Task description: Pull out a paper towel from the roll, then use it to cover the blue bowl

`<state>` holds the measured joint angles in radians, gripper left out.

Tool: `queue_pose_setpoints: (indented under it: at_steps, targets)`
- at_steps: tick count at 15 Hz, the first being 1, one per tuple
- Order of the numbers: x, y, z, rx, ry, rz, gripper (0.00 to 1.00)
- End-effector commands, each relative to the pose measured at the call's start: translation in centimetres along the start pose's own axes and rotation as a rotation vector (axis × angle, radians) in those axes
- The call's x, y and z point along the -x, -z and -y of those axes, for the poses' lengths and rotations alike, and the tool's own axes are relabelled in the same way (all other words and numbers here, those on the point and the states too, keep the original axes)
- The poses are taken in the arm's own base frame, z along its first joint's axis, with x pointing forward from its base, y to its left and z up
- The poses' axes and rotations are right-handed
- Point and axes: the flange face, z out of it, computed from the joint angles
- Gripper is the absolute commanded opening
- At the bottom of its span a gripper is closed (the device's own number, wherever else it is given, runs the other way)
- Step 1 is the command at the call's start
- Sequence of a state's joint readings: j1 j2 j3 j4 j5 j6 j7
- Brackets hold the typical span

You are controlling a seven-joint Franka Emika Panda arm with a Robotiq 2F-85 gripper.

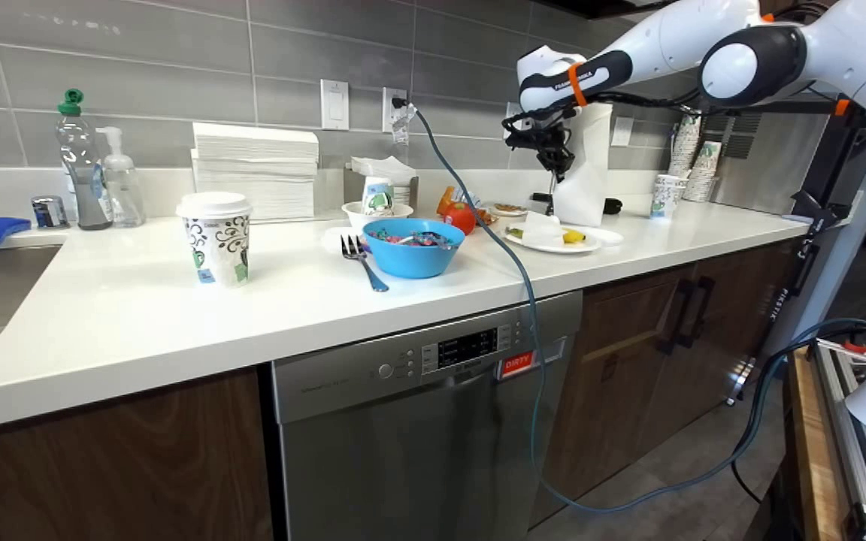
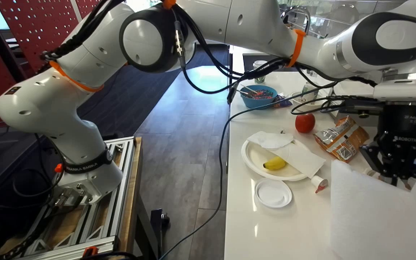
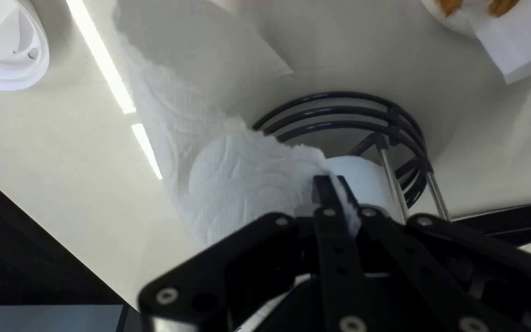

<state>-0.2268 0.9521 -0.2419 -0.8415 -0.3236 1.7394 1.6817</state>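
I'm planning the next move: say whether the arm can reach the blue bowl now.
Probably, from above: the blue bowl is uncovered, though a cable runs between it and the gripper, which pinches the paper towel.

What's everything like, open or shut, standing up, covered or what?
gripper: shut on the paper towel
paper towel: pinched near its ragged edge
blue bowl: uncovered, not empty
front patterned cup: upright, lid on
green-topped bottle: upright, cap on
dishwasher: shut, red DIRTY sign on
cabinet doors: shut
loose white lid: lying flat
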Motion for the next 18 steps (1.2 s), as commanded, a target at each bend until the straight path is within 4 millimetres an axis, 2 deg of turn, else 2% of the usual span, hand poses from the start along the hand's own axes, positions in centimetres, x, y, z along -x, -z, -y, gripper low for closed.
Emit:
queue_pose_setpoints:
  at_steps: [1, 8, 14, 16, 18]
  targets:
    - [0.8, -2.1, -0.1, 0.033, 0.032, 0.0, 0.0]
    - [3.2, -4.6, -1.3, 0.105, 0.185, 0.009, 0.0]
    - [4.2, -6.8, -2.2, 0.158, 0.266, 0.01, 0.0]
    - [4.5, -6.1, -2.2, 0.138, 0.281, 0.017, 0.0]
    - [4.9, -3.5, -2.2, 0.09, 0.313, 0.041, 0.0]
